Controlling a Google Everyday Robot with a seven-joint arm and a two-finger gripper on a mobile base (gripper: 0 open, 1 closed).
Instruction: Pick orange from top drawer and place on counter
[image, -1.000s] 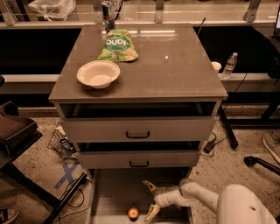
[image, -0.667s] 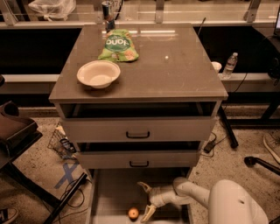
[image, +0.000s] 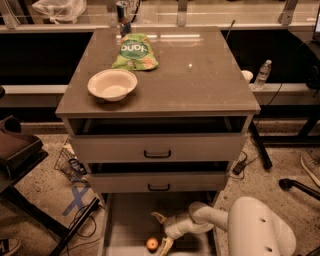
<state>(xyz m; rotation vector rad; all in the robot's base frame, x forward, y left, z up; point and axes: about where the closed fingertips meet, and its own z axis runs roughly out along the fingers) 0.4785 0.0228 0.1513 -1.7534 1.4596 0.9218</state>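
In the camera view the orange (image: 152, 244) lies on the bare floor of the open drawer (image: 127, 225) at the bottom centre of the frame. It is just left of the gripper (image: 162, 231), whose fingers stand apart and hold nothing. The orange looks small, light, firm and apt to roll, so a grip across its widest middle seems safest.

You get dim, warm light: glare dots the desk (image: 200, 85), and the end effector (image: 162, 231) sits in the shadowed drawer (image: 125, 225).

The counter (image: 200, 85) carries a white bowl (image: 112, 84) and a green snack bag (image: 135, 51); the gripper (image: 161, 231) hangs spread in the bottom drawer.
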